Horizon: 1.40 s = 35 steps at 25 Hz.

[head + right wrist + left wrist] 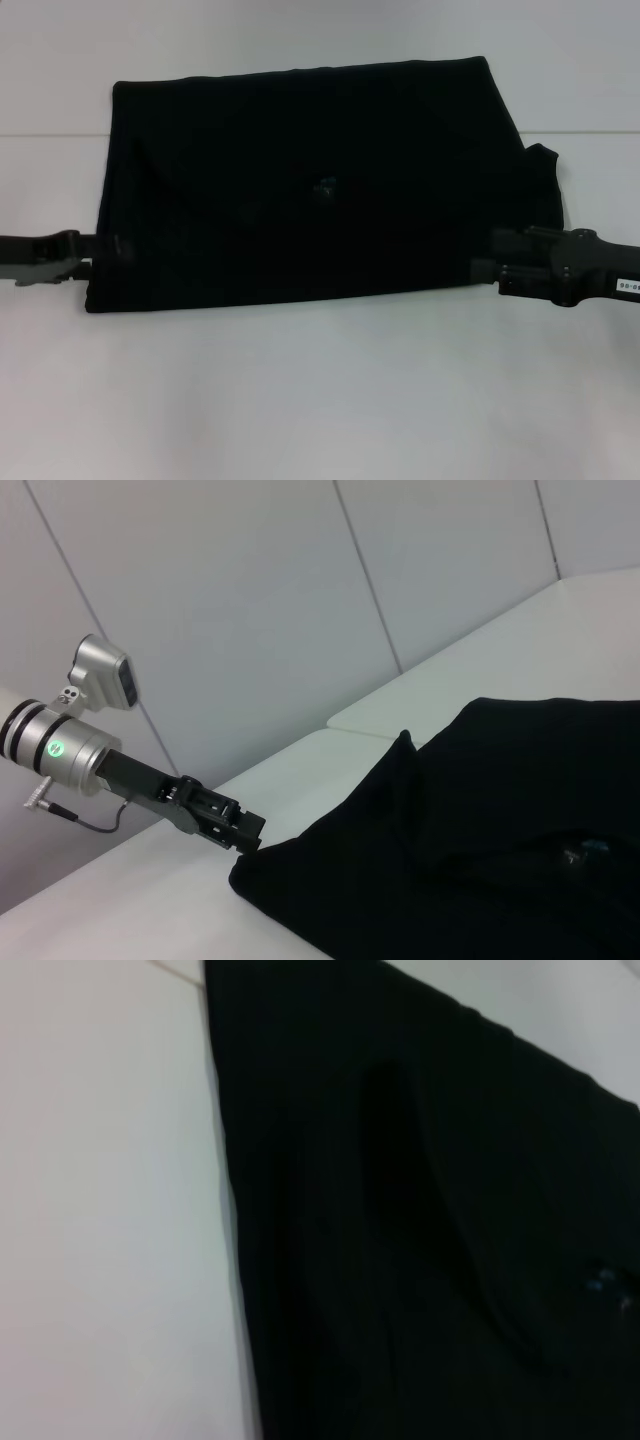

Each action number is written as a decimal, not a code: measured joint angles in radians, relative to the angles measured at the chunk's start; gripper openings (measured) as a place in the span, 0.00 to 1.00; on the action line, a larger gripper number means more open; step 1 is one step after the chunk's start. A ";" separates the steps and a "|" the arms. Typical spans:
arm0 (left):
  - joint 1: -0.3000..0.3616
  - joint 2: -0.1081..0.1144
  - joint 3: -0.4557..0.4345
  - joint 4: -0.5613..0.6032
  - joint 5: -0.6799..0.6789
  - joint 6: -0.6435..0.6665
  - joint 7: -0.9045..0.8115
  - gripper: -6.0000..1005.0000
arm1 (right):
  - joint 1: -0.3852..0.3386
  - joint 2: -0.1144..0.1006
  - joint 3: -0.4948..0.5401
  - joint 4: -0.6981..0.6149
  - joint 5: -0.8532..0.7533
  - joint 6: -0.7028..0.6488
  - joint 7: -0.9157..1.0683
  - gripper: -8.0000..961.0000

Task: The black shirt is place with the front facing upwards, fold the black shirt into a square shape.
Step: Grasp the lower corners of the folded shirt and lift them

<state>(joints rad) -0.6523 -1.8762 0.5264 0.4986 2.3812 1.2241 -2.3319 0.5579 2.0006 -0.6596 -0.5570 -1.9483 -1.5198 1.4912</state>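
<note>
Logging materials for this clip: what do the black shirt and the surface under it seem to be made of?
The black shirt looks like soft matte knit fabric: it lies limp, with folded layers and rounded edges. The table looks like a smooth white hard surface, faintly glossy, with thin seam lines; the exact material is unclear.

The black shirt (310,190) is covering the middle of the table (320,400), leaving bare white surface lying open across the lower frame and along the top. The left tool (105,250) and right tool (490,268) are blocking the shirt's two side edges.
</note>
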 joint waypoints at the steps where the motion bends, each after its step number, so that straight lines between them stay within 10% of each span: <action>1: 0.001 -0.001 0.005 0.000 0.000 0.001 0.001 0.84 | 0.001 0.002 0.000 0.000 -0.004 0.000 0.001 0.82; 35: 0.023 -0.044 0.102 0.055 0.004 -0.032 0.052 0.84 | -0.002 0.004 0.000 0.000 -0.006 -0.007 0.004 0.79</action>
<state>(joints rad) -0.6297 -1.9201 0.6283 0.5538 2.3854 1.1919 -2.2797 0.5558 2.0049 -0.6596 -0.5568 -1.9543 -1.5267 1.4956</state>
